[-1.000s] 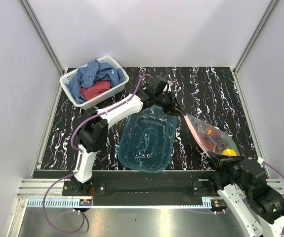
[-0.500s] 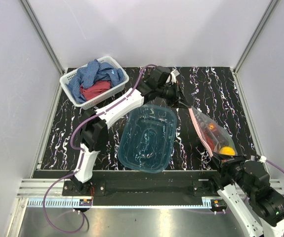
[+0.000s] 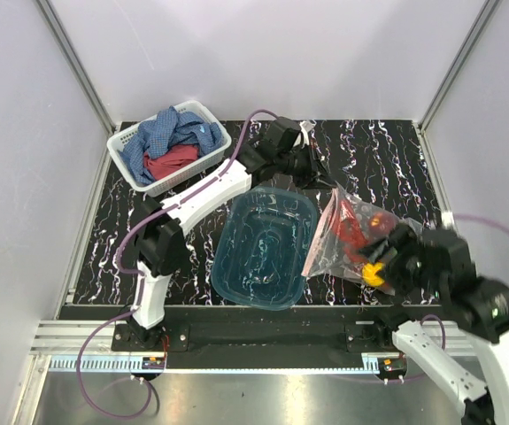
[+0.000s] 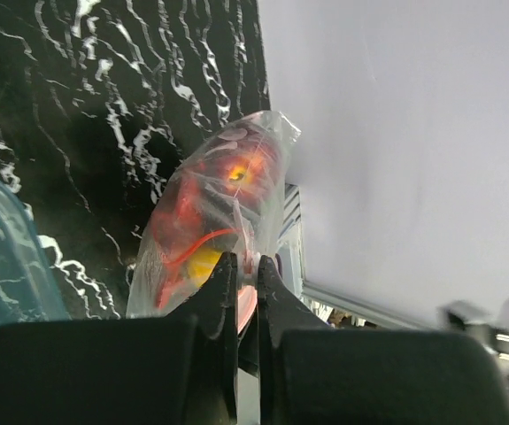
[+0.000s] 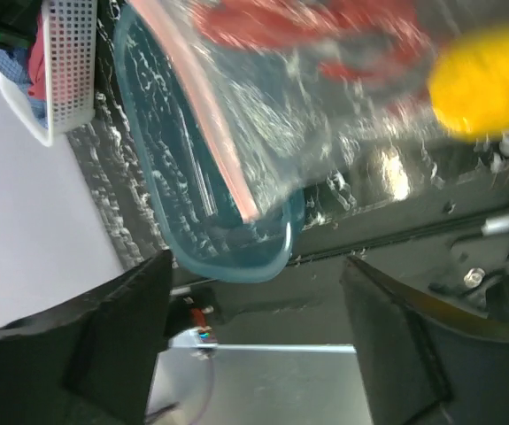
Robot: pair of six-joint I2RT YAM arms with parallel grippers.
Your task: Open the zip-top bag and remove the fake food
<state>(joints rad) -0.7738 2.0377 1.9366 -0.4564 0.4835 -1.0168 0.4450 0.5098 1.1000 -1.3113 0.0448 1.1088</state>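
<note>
The left pincer (image 4: 246,266) is clamped on the edge of the zip-top bag (image 3: 327,251), holding it up so the fake food (image 3: 352,230) sags low. The right pincer (image 5: 256,292) is wide apart beside it.

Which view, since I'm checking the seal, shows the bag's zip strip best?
Right wrist: the zip strip runs as a long pink line along the zip-top bag. The top external view shows it small along the bag's left edge; in the left wrist view the left gripper hides most of it.
</note>
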